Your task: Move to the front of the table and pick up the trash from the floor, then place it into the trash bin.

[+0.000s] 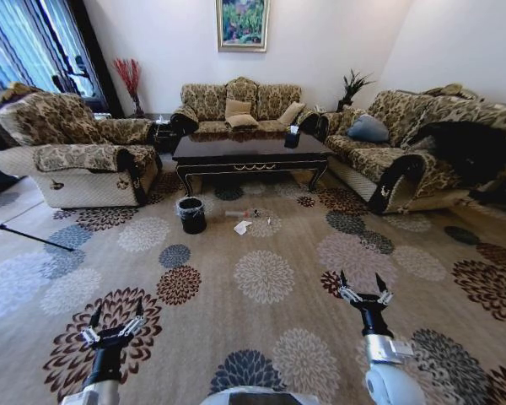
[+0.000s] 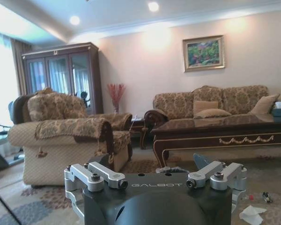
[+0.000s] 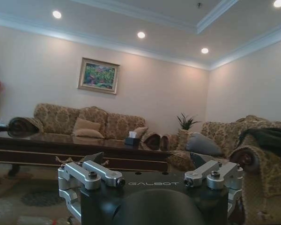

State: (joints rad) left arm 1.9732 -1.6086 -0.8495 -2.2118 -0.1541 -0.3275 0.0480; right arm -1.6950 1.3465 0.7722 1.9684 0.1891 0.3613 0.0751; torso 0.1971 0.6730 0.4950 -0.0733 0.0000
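The dark glossy table point(image 1: 251, 152) stands ahead across the flowered carpet, also seen as the table point(image 2: 225, 133) and the table point(image 3: 61, 150) in the wrist views. On the floor before it lies the trash: a white crumpled paper point(image 1: 242, 227), a slim tube point(image 1: 239, 213) and tiny scraps point(image 1: 268, 221); the paper point(image 2: 251, 214) shows again in the left wrist view. The black trash bin point(image 1: 191, 214) stands left of the trash. My left gripper point(image 1: 115, 321) and right gripper point(image 1: 363, 289) hang low in front of me, both open and empty, far short of the trash.
An armchair point(image 1: 76, 152) stands at the left, a sofa point(image 1: 240, 105) behind the table and another sofa point(image 1: 422, 143) at the right. A black tissue box point(image 1: 292, 137) sits on the table. A thin black rod point(image 1: 25, 234) crosses the floor at the left. Open carpet lies between me and the trash.
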